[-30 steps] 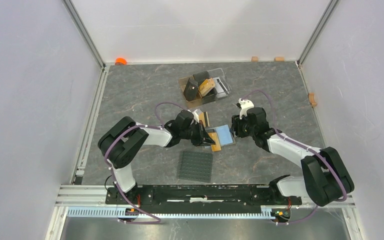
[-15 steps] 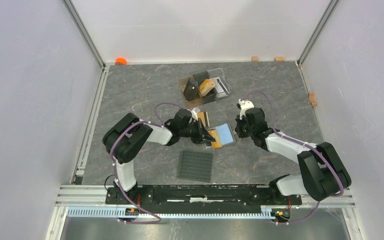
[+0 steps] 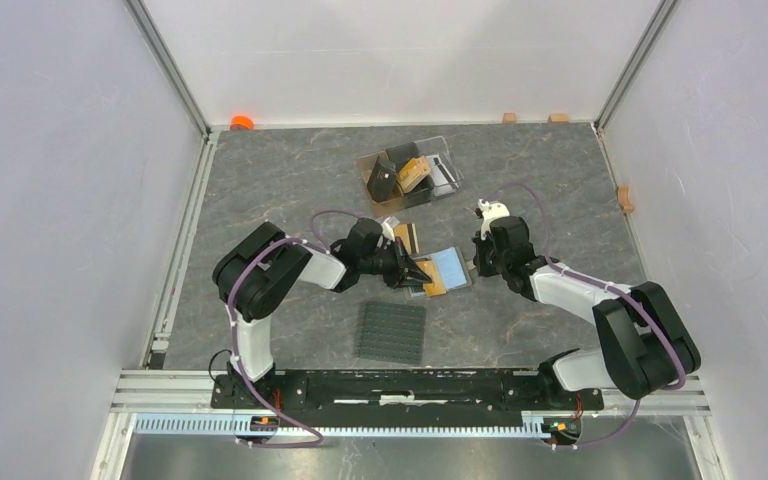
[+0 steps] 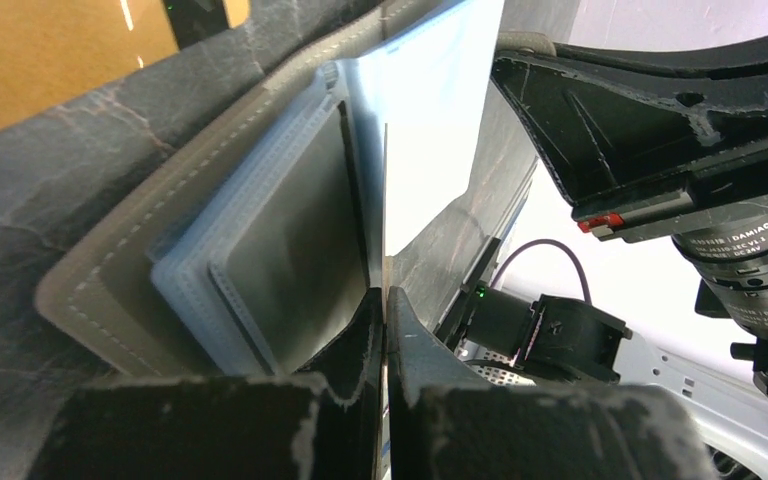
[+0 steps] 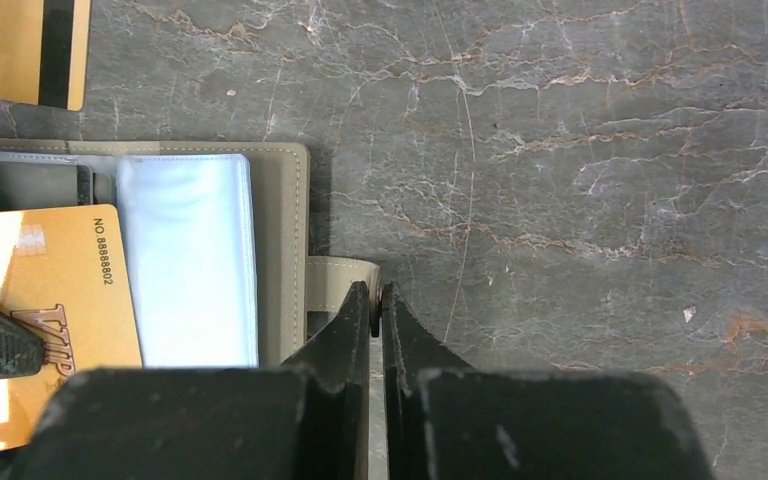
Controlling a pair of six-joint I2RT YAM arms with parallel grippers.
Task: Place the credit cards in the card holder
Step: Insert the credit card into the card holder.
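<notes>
The olive-taupe card holder (image 3: 450, 264) lies open mid-table, its clear bluish pockets up. My left gripper (image 3: 417, 272) is shut on a gold-orange card (image 5: 60, 290), which lies over the holder's left half; in the left wrist view it shows only as a thin edge (image 4: 385, 200). A dark card (image 4: 290, 220) sits in a clear pocket. My right gripper (image 5: 375, 295) is shut on the holder's snap tab (image 5: 343, 274) at its right edge. A second gold-orange card with a black stripe (image 5: 30, 45) lies flat on the table beyond the holder. A white-silver card is visible in the clear stand behind the holder.
A clear stand (image 3: 410, 170) with several items stands behind the holder. A dark grey studded mat (image 3: 393, 332) lies in front of it. Small orange bits lie along the back and right walls.
My left gripper and the gold-orange card have shifted slightly back and right, further over the holder. My right gripper has barely moved on the tab.
</notes>
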